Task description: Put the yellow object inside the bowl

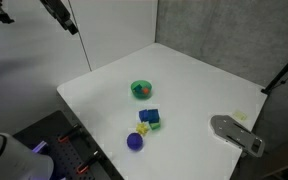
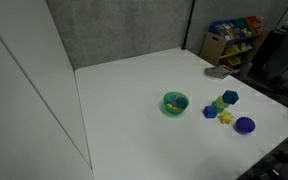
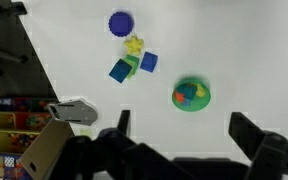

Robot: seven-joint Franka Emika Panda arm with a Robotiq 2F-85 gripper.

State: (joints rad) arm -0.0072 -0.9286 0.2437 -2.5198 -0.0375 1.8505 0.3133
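Gripper (image 3: 181,122) seen spread wide apart above tabletop (image 3: 244,50); yellow object (image 3: 134,45) seen just beside purple ball (image 3: 121,22), apart from bowl (image 3: 191,95).

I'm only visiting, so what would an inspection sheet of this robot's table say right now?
Surface: white table, flat.
Job's things: yellow object on the table beside the blocks, outside the green bowl, which holds small coloured pieces.
Clutter: blue blocks, green block, purple ball, grey flat item.
Grippers: jaws open wide, empty, above the table.
Cables: nothing seen.
Surroundings: grey wall panels, shelf of toy bins.
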